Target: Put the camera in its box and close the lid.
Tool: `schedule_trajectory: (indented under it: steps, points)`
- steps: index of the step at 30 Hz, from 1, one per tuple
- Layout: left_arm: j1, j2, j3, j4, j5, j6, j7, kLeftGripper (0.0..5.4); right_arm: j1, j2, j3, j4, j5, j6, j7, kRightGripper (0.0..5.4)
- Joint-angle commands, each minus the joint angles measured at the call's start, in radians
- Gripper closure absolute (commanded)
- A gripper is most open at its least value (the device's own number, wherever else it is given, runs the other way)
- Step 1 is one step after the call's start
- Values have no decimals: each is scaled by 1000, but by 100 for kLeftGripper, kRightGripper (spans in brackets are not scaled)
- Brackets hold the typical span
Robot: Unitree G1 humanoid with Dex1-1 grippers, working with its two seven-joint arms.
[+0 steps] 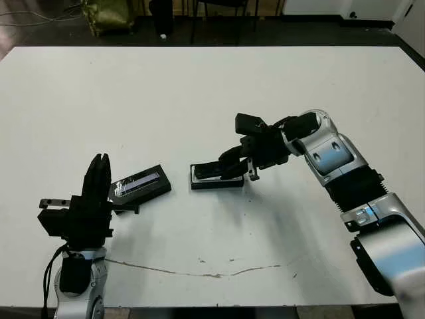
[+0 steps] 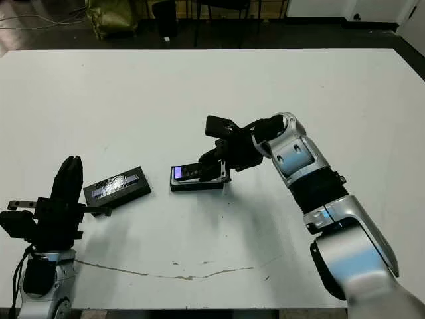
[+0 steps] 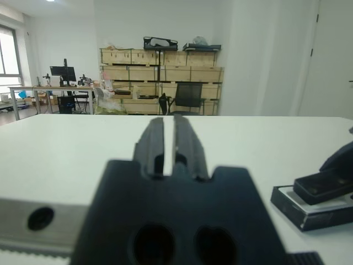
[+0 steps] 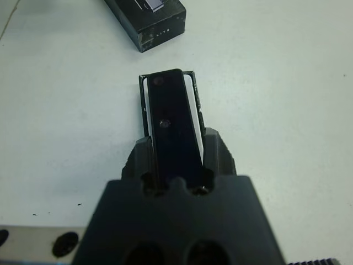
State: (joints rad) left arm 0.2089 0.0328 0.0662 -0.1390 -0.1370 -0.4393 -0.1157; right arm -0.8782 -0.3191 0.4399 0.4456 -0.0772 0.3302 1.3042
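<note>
Camera held over its box, lid lying off to the side.

The right gripper [image 4: 177, 152] is clamped on the camera [image 4: 174, 118], right over the white-lined box [image 1: 216, 178] mid-table. The lid [image 1: 141, 183] lies flat beside the left gripper [image 1: 99, 174], whose fingers are pressed together, holding nothing.

My right gripper [image 4: 175, 146] holds the camera [image 4: 174, 118] directly over the box [image 2: 197, 183], which lies beneath my fingers. The lid [image 2: 117, 187] lies left of it, just to the right of my left gripper [image 2: 68, 174].
</note>
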Motion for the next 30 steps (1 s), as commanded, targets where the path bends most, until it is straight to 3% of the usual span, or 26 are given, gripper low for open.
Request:
schedule_trajectory:
  steps: [1, 30]
  points:
    - [16, -1, 0, 9, 6, 7, 0, 540, 6, -12, 6, 14, -7, -8, -10, 503]
    - [26, -1, -6, 4, 5, 7, 3, 540, -14, 26, 80, 39, -43, 11, -1, 503]
